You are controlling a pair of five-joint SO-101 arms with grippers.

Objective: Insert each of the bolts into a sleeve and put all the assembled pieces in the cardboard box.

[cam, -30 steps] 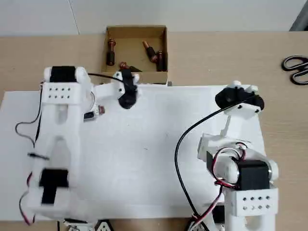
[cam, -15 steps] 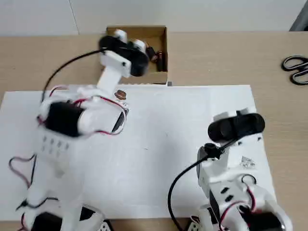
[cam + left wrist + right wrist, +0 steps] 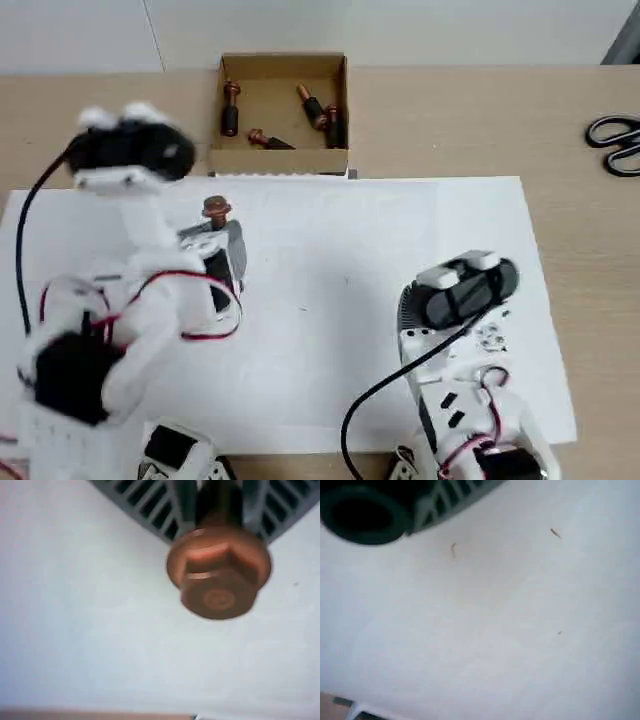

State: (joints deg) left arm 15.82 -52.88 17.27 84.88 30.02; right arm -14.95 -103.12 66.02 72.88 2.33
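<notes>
A bolt (image 3: 218,572) with a copper head is held tight by the left gripper (image 3: 218,235), which is closed around its dark stem. The wide six-sided head is stuck out past the grey ribbed fingers (image 3: 145,500). In the high view the bolt is seen above the white paper (image 3: 350,290), near the front wall of the cardboard box (image 3: 283,161) but not touching it. Four pieces (image 3: 231,108) with copper heads and dark bodies are laid inside the box: one by the left wall, one by the front wall, and two close together by the right wall. The right gripper (image 3: 489,336) is held low over the paper near its right edge, well apart from the box and from the bolt. Whether it is open or closed cannot be told. In the right wrist view a black ring (image 3: 362,515) with a dark hole is seen just beside a grey ribbed part of that gripper, and whether it is being held cannot be told either. A pair of scissors (image 3: 613,143) is laid on the wooden table (image 3: 450,120), far off to the right of the paper.
</notes>
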